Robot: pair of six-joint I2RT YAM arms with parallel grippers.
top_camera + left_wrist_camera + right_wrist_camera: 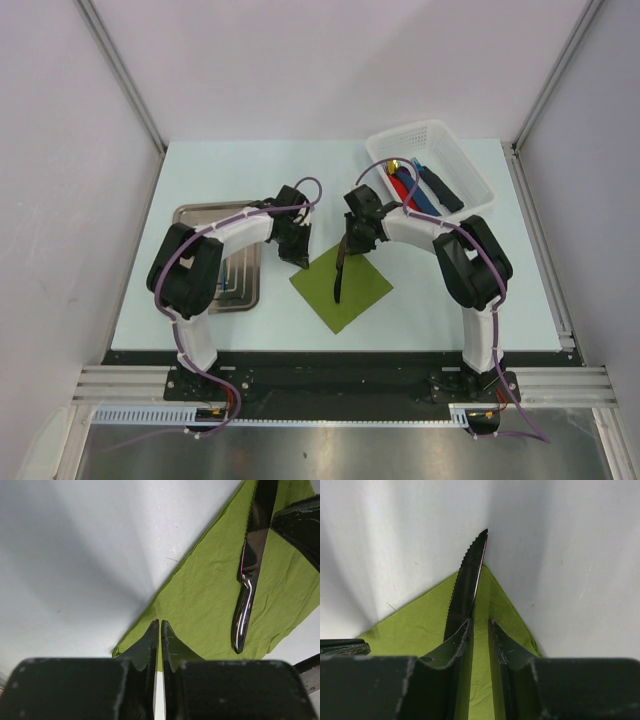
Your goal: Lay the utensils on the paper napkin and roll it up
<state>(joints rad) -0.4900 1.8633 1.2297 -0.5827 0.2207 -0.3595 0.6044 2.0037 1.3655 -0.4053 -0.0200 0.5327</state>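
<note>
Olive-green square paper napkin lies flat near the middle of the pale desk, closer to the near edge, turned so one corner points at the far edge. A slim dark table knife with a serrated blade and shiny metal handle rests on it, its tip reaching past the napkin's far corner onto the bare desk. The right gripper hovers low over the blade, its fingers slightly parted with green paper showing between them and the blade running beside one finger. The left gripper hangs over the napkin's left corner, fingers pressed almost together, nothing seen between them. A silver rectangular metal tray sits by the desk's left edge; a white plastic lattice basket holding red and blue pieces stands in the far right corner
</note>
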